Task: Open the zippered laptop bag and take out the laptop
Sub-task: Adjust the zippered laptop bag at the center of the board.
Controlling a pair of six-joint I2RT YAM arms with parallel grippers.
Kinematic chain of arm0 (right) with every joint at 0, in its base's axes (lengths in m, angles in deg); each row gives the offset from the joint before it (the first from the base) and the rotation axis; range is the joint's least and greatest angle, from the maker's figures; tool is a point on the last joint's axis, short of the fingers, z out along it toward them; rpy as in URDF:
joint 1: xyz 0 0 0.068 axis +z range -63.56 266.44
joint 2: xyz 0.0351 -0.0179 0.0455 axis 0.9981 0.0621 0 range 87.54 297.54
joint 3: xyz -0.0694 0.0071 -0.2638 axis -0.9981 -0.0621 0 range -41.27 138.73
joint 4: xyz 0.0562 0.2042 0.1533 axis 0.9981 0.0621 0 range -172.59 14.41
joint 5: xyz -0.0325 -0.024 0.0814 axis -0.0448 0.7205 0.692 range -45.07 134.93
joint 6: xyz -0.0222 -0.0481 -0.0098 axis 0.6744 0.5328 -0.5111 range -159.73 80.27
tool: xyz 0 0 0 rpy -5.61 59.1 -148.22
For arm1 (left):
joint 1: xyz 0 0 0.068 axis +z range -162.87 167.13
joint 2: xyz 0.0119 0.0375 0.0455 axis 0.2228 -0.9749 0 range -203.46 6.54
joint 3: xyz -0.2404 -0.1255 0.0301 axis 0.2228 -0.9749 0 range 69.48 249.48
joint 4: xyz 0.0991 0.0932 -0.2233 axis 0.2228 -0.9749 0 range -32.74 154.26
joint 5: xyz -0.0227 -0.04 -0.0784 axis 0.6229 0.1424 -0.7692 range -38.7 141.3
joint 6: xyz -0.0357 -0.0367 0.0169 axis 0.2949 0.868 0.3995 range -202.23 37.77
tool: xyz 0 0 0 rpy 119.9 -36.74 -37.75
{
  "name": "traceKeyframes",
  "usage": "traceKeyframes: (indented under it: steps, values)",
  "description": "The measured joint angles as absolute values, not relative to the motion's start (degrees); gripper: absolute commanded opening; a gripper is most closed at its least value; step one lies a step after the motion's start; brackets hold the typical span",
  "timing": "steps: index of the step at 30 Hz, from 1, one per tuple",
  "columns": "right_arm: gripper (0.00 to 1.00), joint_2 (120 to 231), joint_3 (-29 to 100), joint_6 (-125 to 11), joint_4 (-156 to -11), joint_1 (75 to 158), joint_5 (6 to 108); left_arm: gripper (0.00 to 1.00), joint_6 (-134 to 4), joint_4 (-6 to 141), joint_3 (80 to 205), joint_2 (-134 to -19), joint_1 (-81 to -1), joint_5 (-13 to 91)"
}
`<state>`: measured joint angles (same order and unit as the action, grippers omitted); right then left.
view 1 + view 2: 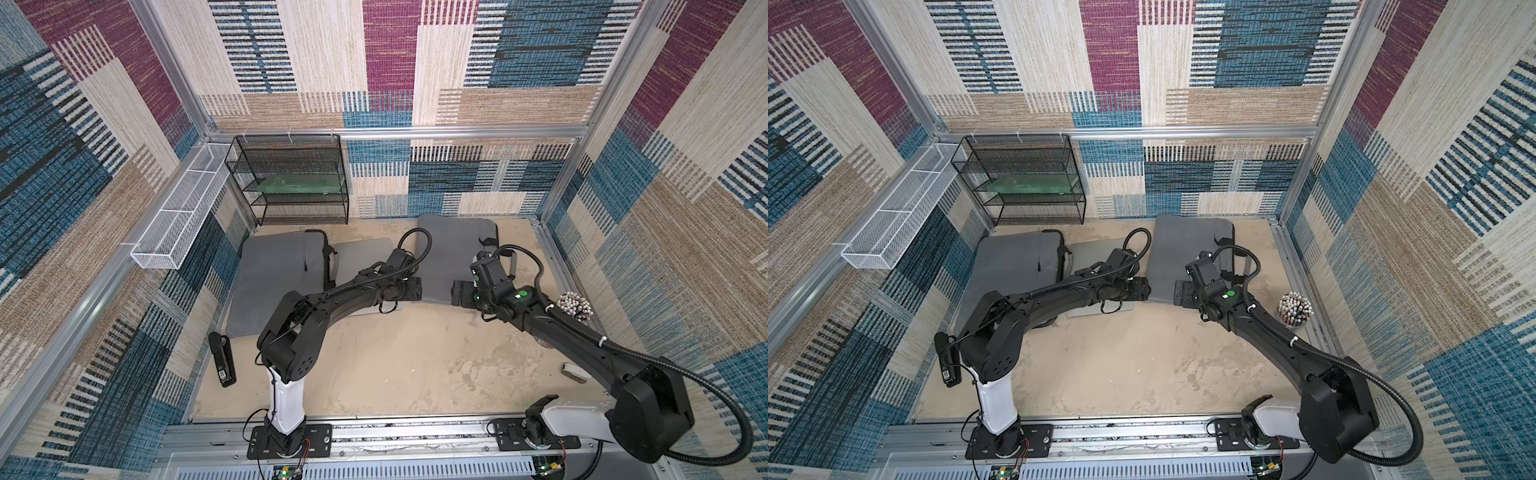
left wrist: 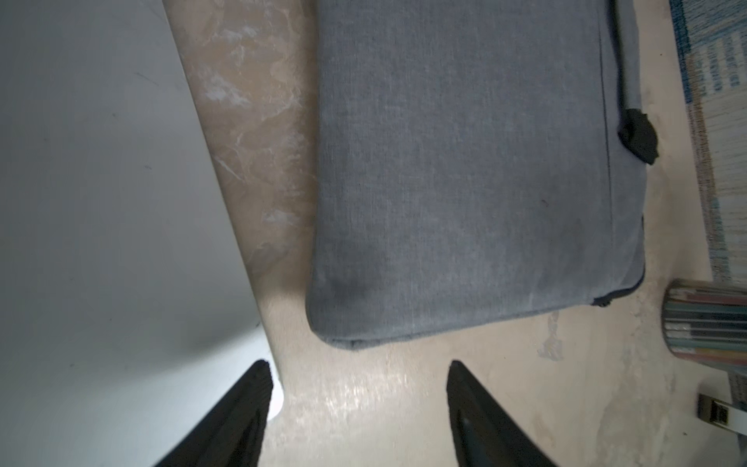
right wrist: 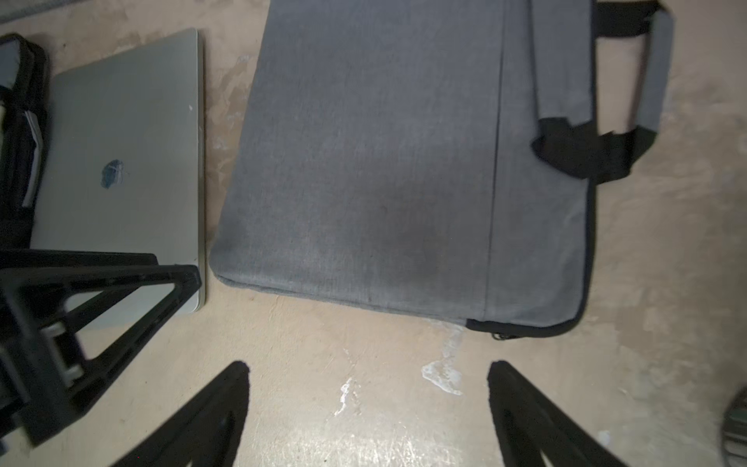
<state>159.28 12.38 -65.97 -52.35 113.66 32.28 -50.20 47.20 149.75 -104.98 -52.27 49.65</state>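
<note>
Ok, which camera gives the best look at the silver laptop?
The right wrist view: the laptop lies closed there, lid and logo almost wholly visible. The left wrist view shows only a plain stretch of its lid. In both top views the left arm covers much of it.

Grey laptop bag; silver laptop; black mesh rack.

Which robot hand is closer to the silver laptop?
Left. The left gripper hovers over a corner of the silver laptop; the right gripper is farther off, in front of the grey laptop bag.
</note>
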Motion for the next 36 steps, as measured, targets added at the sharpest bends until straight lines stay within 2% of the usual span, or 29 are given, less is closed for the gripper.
traceKeyframes:
  steps: [3,8,14,20,30,31,36]
  values:
    - [0.95,155.3,11.9,-65.2,-53.3,110.8,31.6,0.71,-52.4,45.4,153.4,-108.3,-52.3,50.9]
    - [0.95,151.0,9.5,-63.3,-56.3,102.7,38.1,0.71,-54.7,43.3,157.5,-112.5,-52.3,51.3]
    - [0.95,149.3,9.2,-60.3,-59.8,101.8,42.7,0.68,-55.6,42.7,158.6,-115.1,-52.3,50.9]
    - [0.95,147.2,6.4,-59.8,-64.9,102.5,43.7,0.48,-55.6,43.8,158.9,-115.9,-52.3,48.8]
    - [0.95,150.7,6.5,-61.4,-69.0,100.2,48.9,0.03,-55.2,47.7,156.0,-114.8,-52.3,47.9]
    - [0.95,151.6,7.1,-61.6,-68.8,100.2,48.9,0.0,-55.2,48.1,155.7,-114.5,-52.3,47.8]
    - [0.95,156.9,7.4,-62.8,-68.2,100.1,51.0,0.0,-55.1,48.1,153.9,-112.7,-52.3,47.1]
